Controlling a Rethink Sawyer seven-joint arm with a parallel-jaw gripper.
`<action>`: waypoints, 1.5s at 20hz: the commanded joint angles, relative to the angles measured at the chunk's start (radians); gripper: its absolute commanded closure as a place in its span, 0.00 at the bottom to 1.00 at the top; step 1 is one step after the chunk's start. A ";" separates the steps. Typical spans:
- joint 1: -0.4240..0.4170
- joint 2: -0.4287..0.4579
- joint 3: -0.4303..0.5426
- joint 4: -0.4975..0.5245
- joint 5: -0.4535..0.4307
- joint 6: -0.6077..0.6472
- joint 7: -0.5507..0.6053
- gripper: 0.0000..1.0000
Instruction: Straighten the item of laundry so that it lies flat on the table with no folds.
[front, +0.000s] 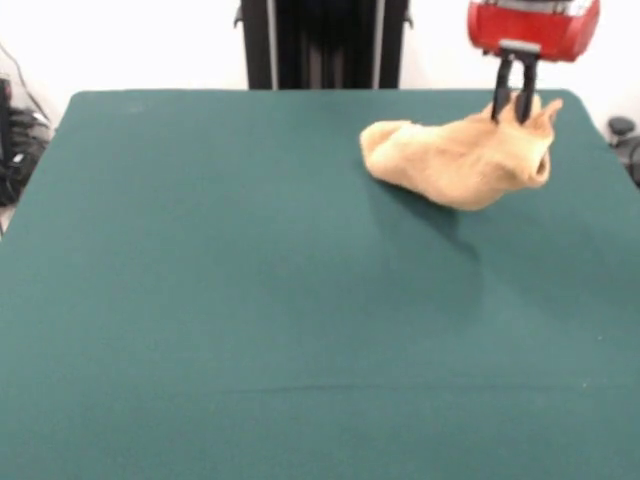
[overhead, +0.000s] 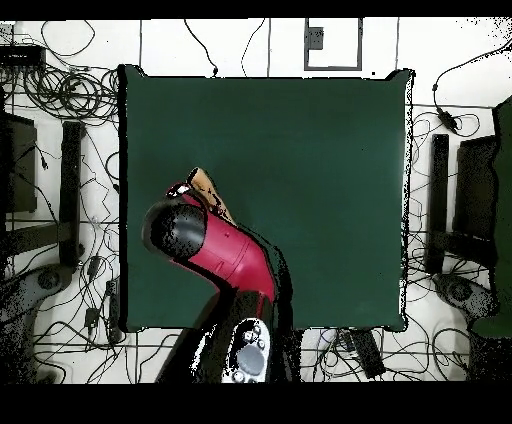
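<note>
The item of laundry (front: 460, 158) is an orange-tan towel, bunched and lifted at one end near the table's far right in the front view. My gripper (front: 510, 114) comes down from the red wrist, its two black fingers (front: 524, 95) shut on the towel's raised top edge. The towel's other end rests on the dark green table (front: 220, 300), and the lifted part casts a shadow below it. From overhead, the red arm covers most of the towel (overhead: 208, 192); only a narrow strip shows beside the wrist, and the gripper itself is hidden.
The table's right edge (front: 600, 125) runs close beside the towel. Cables and dark equipment (overhead: 60, 200) lie on the floor around the table.
</note>
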 joint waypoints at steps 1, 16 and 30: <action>0.106 -0.019 -0.164 -0.085 -0.096 0.376 0.421 1.00; -0.038 -0.009 -0.082 -0.086 -0.163 0.320 0.317 1.00; -0.123 -0.017 0.050 -0.032 -0.194 0.208 0.288 1.00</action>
